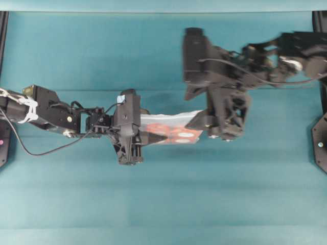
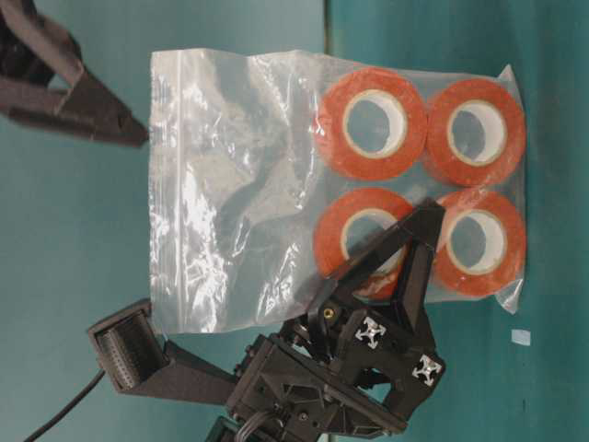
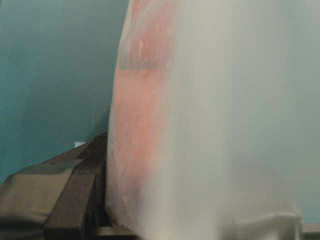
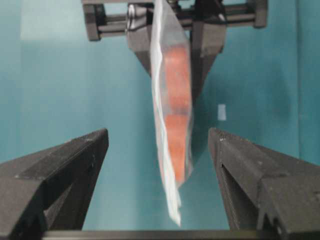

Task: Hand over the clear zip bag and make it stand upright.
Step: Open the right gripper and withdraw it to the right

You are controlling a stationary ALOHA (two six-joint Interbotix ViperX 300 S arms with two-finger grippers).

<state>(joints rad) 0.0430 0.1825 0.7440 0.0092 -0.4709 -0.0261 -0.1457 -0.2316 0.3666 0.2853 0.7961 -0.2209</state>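
**Clear plastic, gripped at one end only: the zip bag between two grippers**

Clear crinkled plastic fills most of the table-level view: the clear zip bag lies with its long side across the frame, zip strip at its left edge, and four orange-red tape rolls with white cores sit packed two by two in its right half. At the lower centre of this view the left gripper pinches the bag, its fingers pressed together over the lower rolls. At the upper left one finger of the right gripper stands just beside the zip edge; contact cannot be told.

The left wrist view shows what the others do not: the bag edge-on, a blurred pale and reddish sheet rising beside a dark finger at lower left.

The right wrist view gives the bag edge-on too, hanging down the middle of the frame. The right gripper's own fingers are spread wide at either bottom corner, clear of the plastic; the left gripper clamps the bag at the top of the frame.

Farthest, the overhead view alone shows both arms over the teal table: left gripper at centre left, bag stretched to the right, and the right gripper, blurred, at its far end.
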